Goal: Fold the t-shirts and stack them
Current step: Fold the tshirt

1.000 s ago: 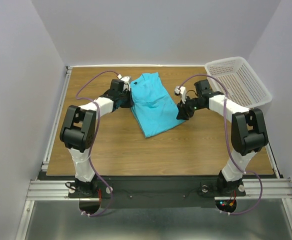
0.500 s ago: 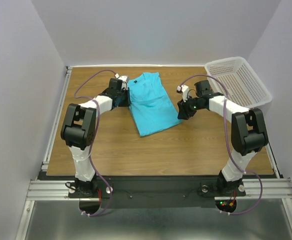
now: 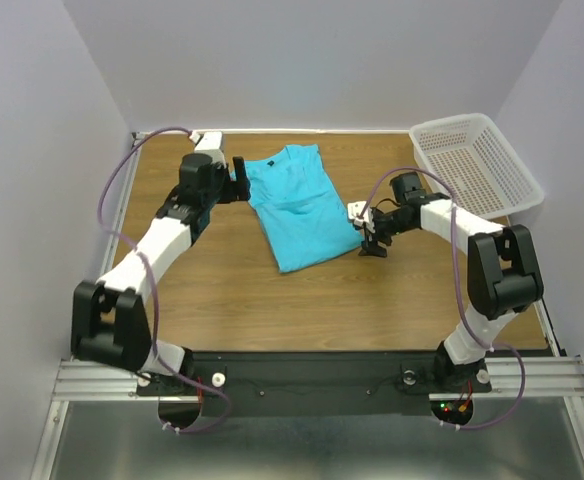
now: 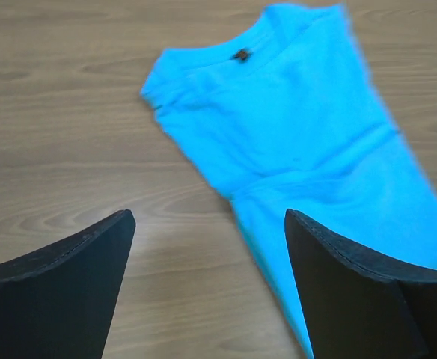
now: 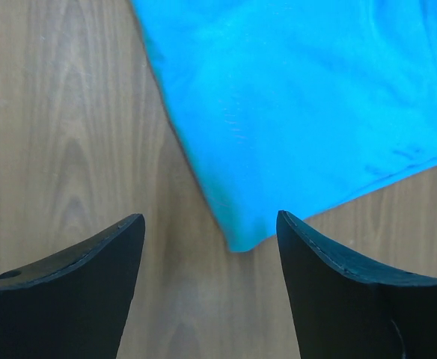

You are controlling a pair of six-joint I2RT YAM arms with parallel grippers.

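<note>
Turquoise t-shirt (image 3: 300,205) looked thin, floppy, light; probably best pinched at its near corners; left gripper (image 4: 207,224) and right gripper (image 5: 209,221) both hung wide open, holding nothing.

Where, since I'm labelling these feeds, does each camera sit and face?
Top external: above and behind the arm bases, looking down on the table, t-shirt, basket; both arms show.
Left wrist: on the left arm, facing the t-shirt's collar end; left fingers show, open.
Right wrist: on the right arm, facing a t-shirt corner; right fingers show, open.
All share the t-shirt.
</note>
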